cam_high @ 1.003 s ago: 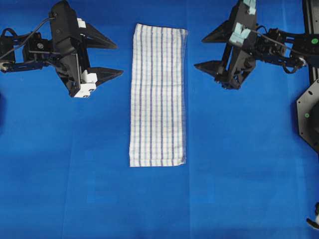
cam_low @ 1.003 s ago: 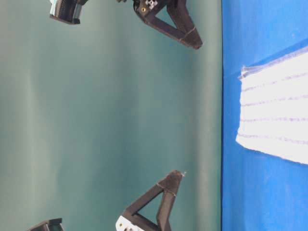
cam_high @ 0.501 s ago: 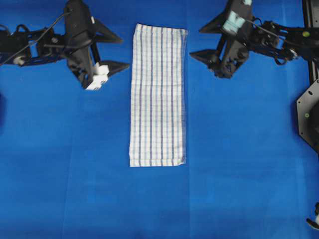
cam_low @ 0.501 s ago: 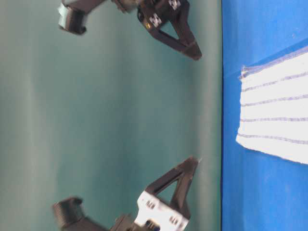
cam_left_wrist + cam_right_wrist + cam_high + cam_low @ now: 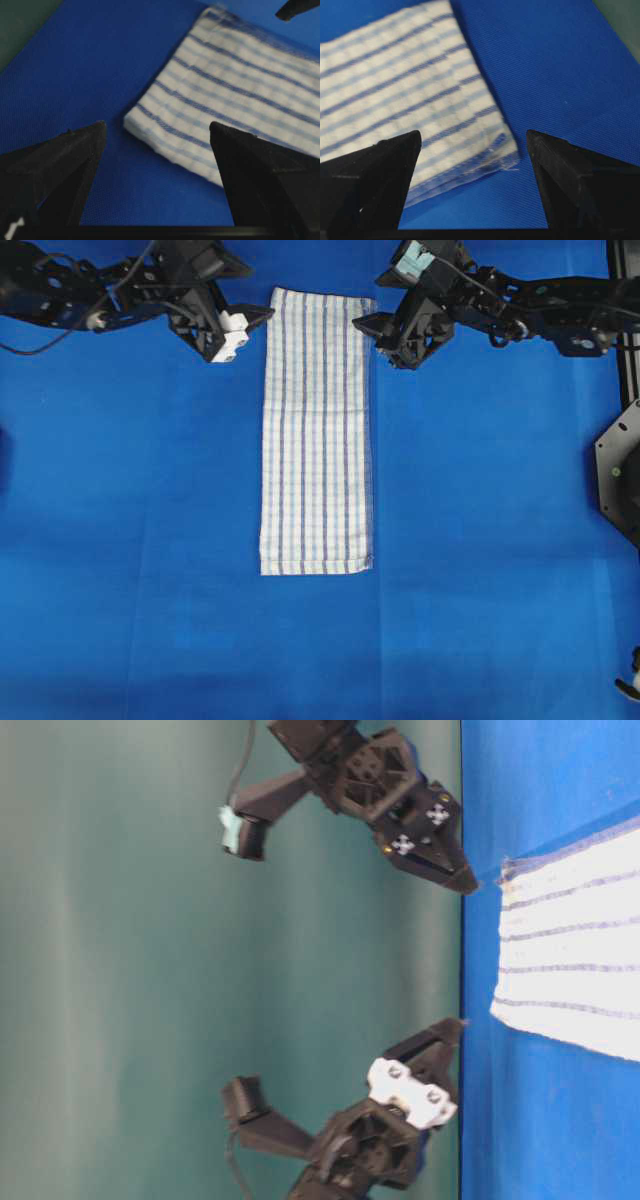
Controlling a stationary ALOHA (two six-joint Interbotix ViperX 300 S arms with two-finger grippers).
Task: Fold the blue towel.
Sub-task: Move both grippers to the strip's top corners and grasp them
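Observation:
The blue towel [image 5: 318,430] lies flat on the table as a long narrow strip, white with thin blue stripes. My left gripper [image 5: 258,290] stands open right at its far left corner, and the left wrist view shows that corner of the towel [image 5: 235,95] just ahead of the left gripper [image 5: 157,125]. My right gripper [image 5: 368,302] is open at the far right corner. In the right wrist view the towel's frayed corner [image 5: 405,95] lies between the spread fingers of the right gripper [image 5: 473,132]. Both grippers sit low near the table and hold nothing.
A solid blue covering [image 5: 150,540] spreads over the whole table. A black metal frame [image 5: 622,460] stands along the right edge. In the table-level view a teal backdrop [image 5: 150,970] lies behind both grippers.
Both arms have swung toward the far end of the table and inward, coming down to the towel's two far corners. The jaws stayed open and the towel has not moved.

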